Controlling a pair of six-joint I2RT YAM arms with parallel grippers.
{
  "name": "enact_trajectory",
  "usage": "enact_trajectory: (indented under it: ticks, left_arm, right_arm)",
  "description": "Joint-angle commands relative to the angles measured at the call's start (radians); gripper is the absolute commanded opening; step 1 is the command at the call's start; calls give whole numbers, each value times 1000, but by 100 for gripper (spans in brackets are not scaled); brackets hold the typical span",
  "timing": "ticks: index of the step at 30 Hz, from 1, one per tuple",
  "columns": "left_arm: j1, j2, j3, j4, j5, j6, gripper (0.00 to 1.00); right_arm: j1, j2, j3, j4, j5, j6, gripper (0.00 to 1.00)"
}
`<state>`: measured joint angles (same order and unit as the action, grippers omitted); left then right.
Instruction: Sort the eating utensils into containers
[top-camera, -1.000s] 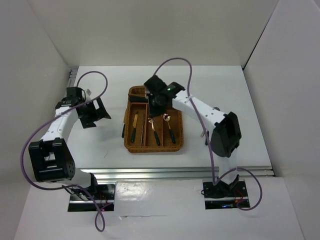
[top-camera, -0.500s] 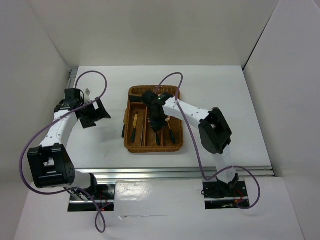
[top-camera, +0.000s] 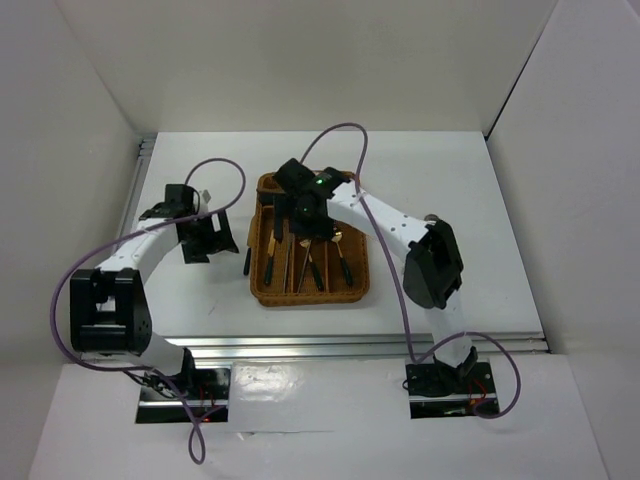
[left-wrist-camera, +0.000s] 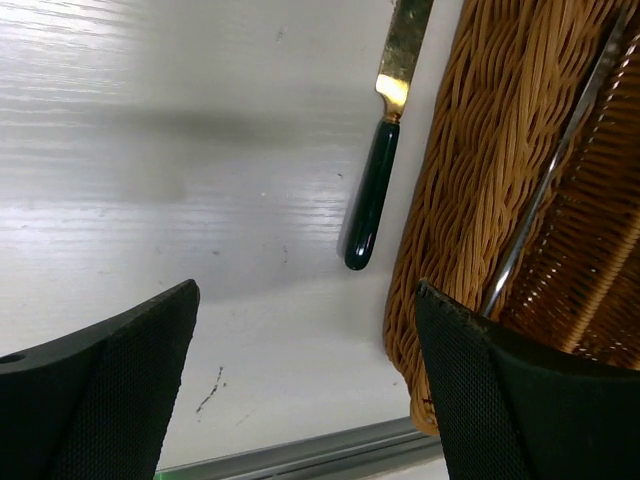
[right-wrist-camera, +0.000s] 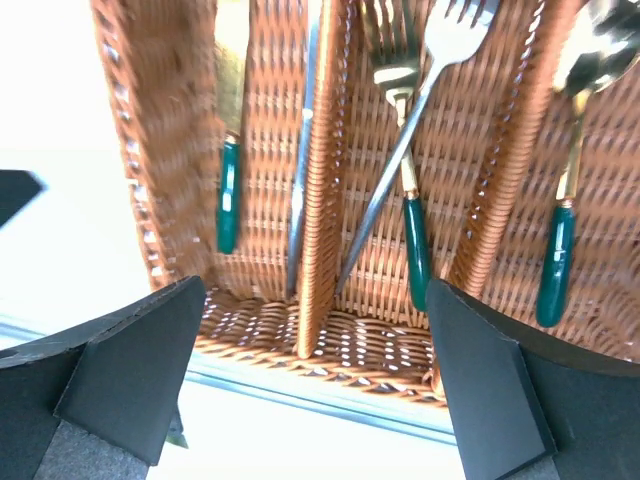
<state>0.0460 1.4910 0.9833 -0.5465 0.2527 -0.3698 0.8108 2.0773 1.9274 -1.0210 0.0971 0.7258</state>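
On the right of my left wrist view, I see the tray (left-wrist-camera: 470, 200) as rough woven wicker in matt brown. The knife (left-wrist-camera: 372, 195) at upper centre has a glossy dark green handle and a polished gold blade. The table (left-wrist-camera: 150, 200) is white, smooth and softly shiny. The left gripper's (left-wrist-camera: 305, 300) finger pads (left-wrist-camera: 120, 390) look matt black and finely textured. In my right wrist view, the fork (right-wrist-camera: 450, 40) at the top is bright silver metal.

white arms (top-camera: 385, 215), black joints (top-camera: 435, 265), purple cables (top-camera: 345, 125)

You're in a robotics lab cell: bare white panels (top-camera: 300, 60) box in a white surface (top-camera: 460, 200) edged by an aluminium rail (top-camera: 350, 345).
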Motion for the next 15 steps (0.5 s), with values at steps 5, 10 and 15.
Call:
enact_trajectory:
  ticks: [5, 10, 15]
  left_arm:
    - [-119, 94, 29, 28, -188, 19, 89]
    - [-158, 120, 38, 49, -225, 19, 88]
    - [-192, 173, 38, 72, -236, 19, 85]
  right_arm:
    - [-151, -236, -4, -15, -10, -19, 100]
    - [-289, -376, -171, -1, -10, -19, 100]
    - [-430, -447, -312, -11, 36, -31, 100]
